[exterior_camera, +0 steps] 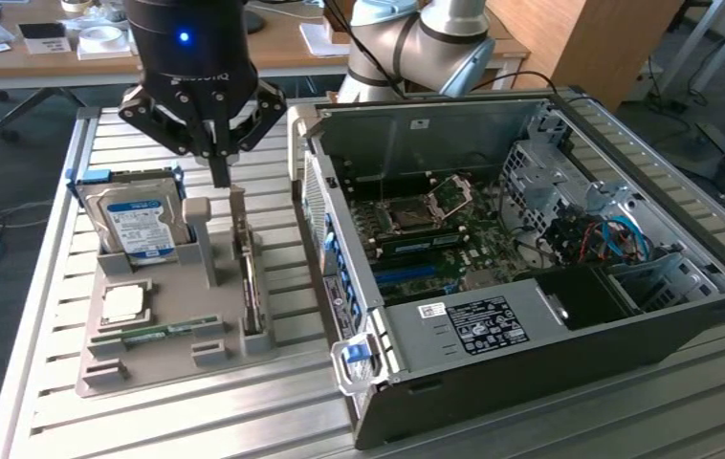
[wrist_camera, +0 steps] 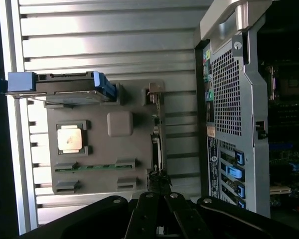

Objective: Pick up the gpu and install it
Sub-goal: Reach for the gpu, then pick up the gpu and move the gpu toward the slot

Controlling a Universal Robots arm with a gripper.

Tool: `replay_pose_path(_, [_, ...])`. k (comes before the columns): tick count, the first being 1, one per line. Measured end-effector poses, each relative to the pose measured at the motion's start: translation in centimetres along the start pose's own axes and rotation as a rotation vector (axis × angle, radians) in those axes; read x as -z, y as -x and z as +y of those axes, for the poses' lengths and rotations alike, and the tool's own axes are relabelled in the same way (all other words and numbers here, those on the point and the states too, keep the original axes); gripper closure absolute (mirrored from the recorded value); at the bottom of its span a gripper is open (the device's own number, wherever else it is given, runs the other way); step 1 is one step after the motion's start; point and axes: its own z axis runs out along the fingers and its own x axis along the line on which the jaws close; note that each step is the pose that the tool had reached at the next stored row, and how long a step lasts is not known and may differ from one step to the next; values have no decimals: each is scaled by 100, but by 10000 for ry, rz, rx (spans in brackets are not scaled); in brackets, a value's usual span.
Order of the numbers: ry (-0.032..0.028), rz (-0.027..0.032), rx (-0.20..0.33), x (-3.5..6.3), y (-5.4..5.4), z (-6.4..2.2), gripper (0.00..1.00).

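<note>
Closed fingers (wrist_camera: pixel 144 211), thin gpu (wrist_camera: pixel 158 144) on edge

Edge-on gpu (exterior_camera: pixel 251 287): faces apparently hidden.

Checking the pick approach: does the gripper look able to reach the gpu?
Probably yes: the gpu stands on edge in the gray holder, top edge bare, and the gripper hangs above it with nothing between. Its jaws are shut, though.

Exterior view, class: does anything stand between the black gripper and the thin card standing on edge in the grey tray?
Nothing visible does. The black gripper, shut, hangs above the thin dark gpu card; the upright post of the grey plastic tray stands beside them, not between.
</note>
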Motion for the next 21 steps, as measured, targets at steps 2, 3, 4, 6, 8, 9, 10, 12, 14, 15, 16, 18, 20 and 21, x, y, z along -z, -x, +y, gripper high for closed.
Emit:
replay_pose_path(2, [0,-1,0,1,3,-33,89])
replay_pose_path(3, [0,0,0,2,4,-49,89])
replay_pose_path(4, [-1,0,-1,2,5,-60,89])
replay_pose_path(6, [0,-1,-2,2,5,-65,89])
replay_pose_path(8, [0,-1,-1,2,5,-65,89])
replay_pose_path(9, [0,-1,-1,2,5,-65,89])
replay_pose_path(10, [-1,-1,-1,2,5,-65,89])
replay_pose_path(12, [0,-1,-1,2,5,-66,89])
replay_pose_path(14, [-1,-1,-1,2,5,-66,89])
replay_pose_path(15, [-1,-1,-1,2,5,-65,89])
replay_pose_path(16, [0,-1,-1,2,5,-66,89])
replay_pose_path(18, [-1,-1,-1,2,5,-65,89])
replay_pose_path(20, [-1,-1,-1,2,5,-65,88])
replay_pose_path(21, [0,-1,-1,2,5,-65,83])
